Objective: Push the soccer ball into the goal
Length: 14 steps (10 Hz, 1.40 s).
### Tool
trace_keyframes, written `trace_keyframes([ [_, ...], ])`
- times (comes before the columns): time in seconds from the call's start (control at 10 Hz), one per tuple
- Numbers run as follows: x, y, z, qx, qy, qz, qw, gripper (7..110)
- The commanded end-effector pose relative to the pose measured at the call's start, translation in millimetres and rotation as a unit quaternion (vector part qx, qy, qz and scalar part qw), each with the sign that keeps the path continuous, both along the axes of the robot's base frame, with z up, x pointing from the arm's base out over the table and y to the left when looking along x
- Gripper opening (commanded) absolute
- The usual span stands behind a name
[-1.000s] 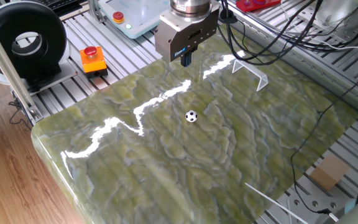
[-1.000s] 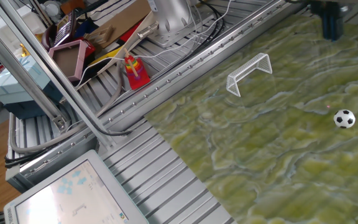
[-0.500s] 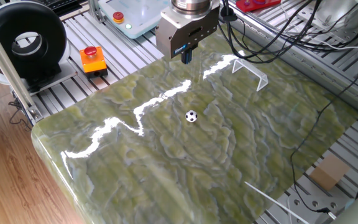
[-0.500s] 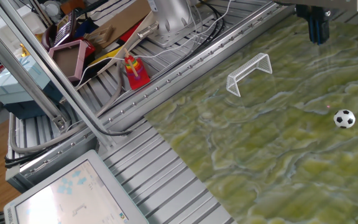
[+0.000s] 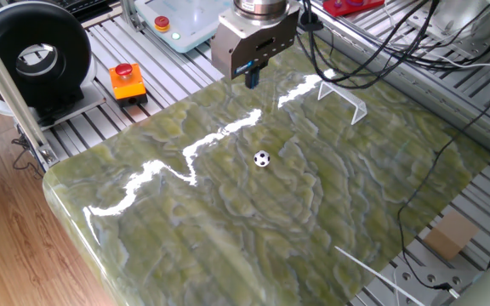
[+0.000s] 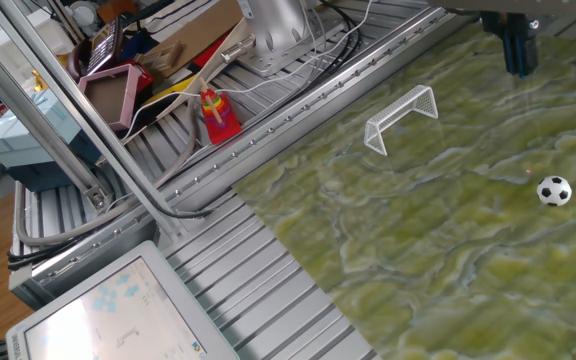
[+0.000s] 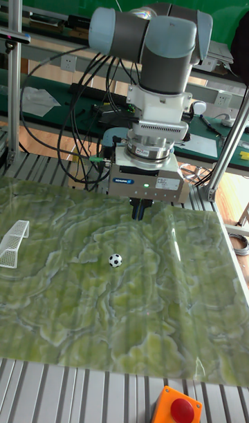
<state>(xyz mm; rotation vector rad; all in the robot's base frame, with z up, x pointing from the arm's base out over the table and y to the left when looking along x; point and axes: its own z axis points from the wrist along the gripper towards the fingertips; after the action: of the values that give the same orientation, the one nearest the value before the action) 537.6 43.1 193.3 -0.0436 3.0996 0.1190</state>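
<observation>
- None of the pushing looks done: the soccer ball sits alone near the middle of the green marbled counter, well apart from the goal, with nothing touching it.
- Everything remains, as I judge it: bring the gripper low behind the ball on the side away from the goal, then sweep it toward the mouth.
- In one fixed view the goal stands at about 2 o'clock from the ball, near the counter's far edge, its mouth empty.
- From the ball, the gripper hangs at about 12 o'clock, raised above the counter and apart from it.
- Its dark fingers read as one narrow stub, pressed together and holding nothing.
</observation>
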Motion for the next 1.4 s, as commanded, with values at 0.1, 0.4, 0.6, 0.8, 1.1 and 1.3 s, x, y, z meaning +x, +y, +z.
trace_keyframes([
  [0.1, 6.8, -10.7, 1.1, -0.021, -0.014, 0.02, 0.9995, 7],
  [0.4, 0.5, 7.8, 1.7, -0.065, 0.015, 0.013, 0.9977, 7],
  [0.6, -8.7, 87.7, 2.0, -0.035, 0.024, 0.016, 0.999, 7],
  [0.8, -37.0, 148.3, 6.4, 0.008, 0.036, 0.031, 0.9988, 7],
  [1.1, -59.5, 161.3, 4.7, -0.013, 0.032, 0.012, 0.9993, 7],
  [1.3, -47.7, 151.0, -21.3, -0.016, 0.029, -0.011, 0.9994, 7],
])
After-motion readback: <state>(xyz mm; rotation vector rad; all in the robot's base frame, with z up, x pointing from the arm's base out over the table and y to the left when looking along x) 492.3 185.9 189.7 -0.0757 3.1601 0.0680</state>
